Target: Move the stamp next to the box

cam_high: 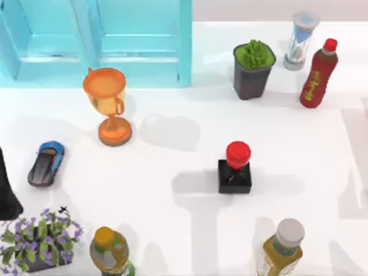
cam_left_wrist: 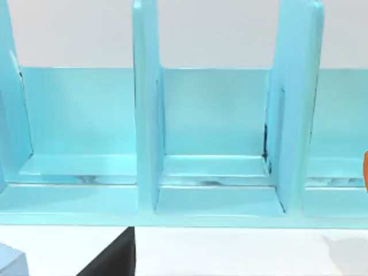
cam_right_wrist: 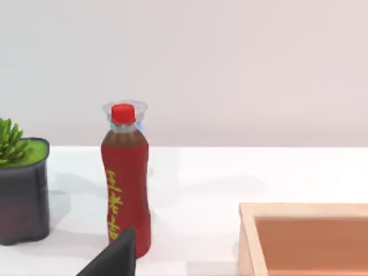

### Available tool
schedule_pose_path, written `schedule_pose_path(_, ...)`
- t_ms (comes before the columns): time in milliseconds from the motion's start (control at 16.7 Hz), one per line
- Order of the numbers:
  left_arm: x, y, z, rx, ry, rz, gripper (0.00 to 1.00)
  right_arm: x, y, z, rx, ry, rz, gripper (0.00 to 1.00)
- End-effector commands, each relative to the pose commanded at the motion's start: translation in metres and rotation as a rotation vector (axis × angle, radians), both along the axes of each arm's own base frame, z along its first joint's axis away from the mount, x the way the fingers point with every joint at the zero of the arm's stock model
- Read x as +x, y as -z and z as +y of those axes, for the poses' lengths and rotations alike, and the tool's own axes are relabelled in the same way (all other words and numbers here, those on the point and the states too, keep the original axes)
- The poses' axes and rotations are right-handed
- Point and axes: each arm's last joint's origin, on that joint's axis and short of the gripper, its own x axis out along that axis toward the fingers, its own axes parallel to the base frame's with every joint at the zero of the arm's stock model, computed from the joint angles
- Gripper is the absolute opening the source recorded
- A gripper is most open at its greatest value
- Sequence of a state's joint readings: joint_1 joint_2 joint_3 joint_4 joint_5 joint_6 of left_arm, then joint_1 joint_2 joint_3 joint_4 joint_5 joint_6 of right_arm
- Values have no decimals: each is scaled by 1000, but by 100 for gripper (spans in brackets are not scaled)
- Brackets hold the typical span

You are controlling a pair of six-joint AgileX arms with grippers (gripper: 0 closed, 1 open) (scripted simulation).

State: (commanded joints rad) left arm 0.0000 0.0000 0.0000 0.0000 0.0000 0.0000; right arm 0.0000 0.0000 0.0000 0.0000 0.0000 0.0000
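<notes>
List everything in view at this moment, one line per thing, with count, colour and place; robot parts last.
stamp: 1, black base with red knob, right of table centre
shelf unit: 1, light blue, far left
trophy cup: 1, orange, in front of the shelf unit
toy car: 1, blue and black, left side
flowering plant: 1, purple flowers, near left corner
bottles: 3, dark red far right; orange-capped and grey-capped at near edge
potted plant: 1, green in dark pot, far right
hourglass: 1, blue-ended, far right
wooden box: 1, tan, right wrist view
left arm: black, left edge
</notes>
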Motion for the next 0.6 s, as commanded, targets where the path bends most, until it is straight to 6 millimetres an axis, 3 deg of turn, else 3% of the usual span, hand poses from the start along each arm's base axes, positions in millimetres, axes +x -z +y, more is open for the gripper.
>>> schedule_pose_path(300,0,0,0,0,0,0,100,-1,-12,2,9,-20,16,100)
schedule_pose_path(600,0,0,0,0,0,0,100,4,-69,12,67,-96,116,100)
